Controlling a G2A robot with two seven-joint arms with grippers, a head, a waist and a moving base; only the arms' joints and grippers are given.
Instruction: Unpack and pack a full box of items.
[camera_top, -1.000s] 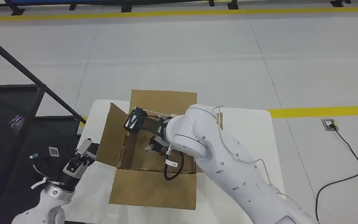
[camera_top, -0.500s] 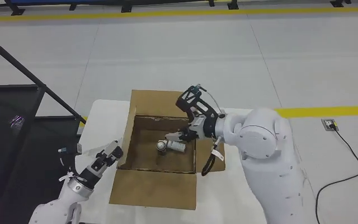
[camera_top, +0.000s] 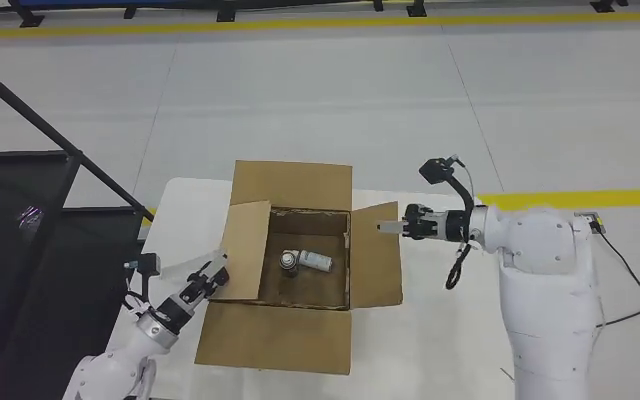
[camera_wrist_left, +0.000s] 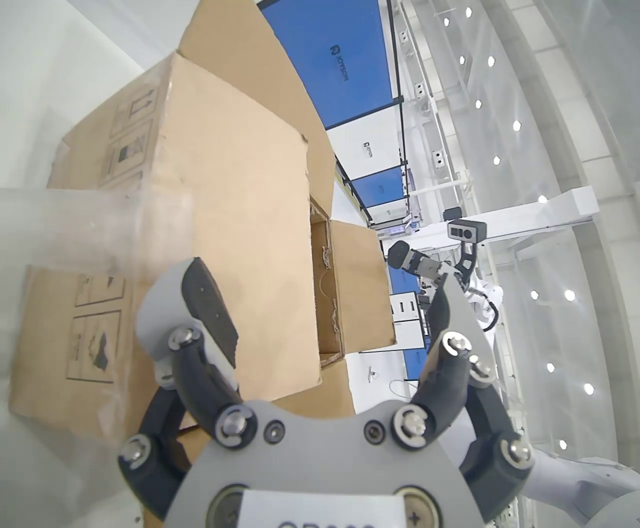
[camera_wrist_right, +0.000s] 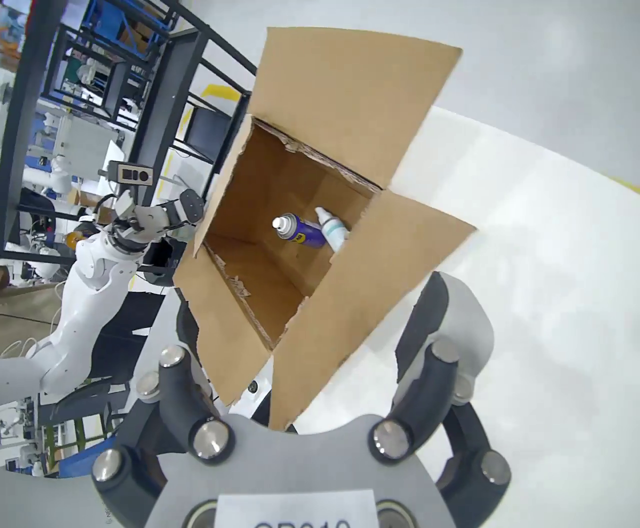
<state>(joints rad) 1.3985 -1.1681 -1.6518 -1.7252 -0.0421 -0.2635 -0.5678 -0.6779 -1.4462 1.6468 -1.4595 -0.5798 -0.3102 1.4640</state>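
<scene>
One cardboard box (camera_top: 305, 222) open at the middle of the white tabletop (camera_top: 440, 330), all four flaps unfolded. Nearest the robot, the front flap (camera_top: 275, 338) turned out and down, lying nearly flat. Just beyond on the left, the left end effector (camera_top: 205, 280), fingers (camera_wrist_left: 207, 300) spread wide and gripping nothing, just beside the lower corner of the left flap (camera_top: 246, 250); contact with the cardboard impossible to tell. Left flap itself tilted up, leaning over the box's left wall. Farther in, on the box floor, two items side by side and touching: a spray can (camera_wrist_right: 300, 234) with a blue body and pale cap, standing upright, and a small white bottle (camera_wrist_right: 334, 232), lying down. Both about mid-floor. Across the opening, the right flap (camera_top: 375, 255) angled outward over the tabletop. At its far outer corner, the right end effector (camera_top: 388, 227), likewise open and empty, with the flap's edge running between the parted fingers in the right wrist view. Farthest, the back flap (camera_top: 293, 182) leaning away, then grey floor (camera_top: 400, 100) with a yellow line (camera_top: 555, 199).
</scene>
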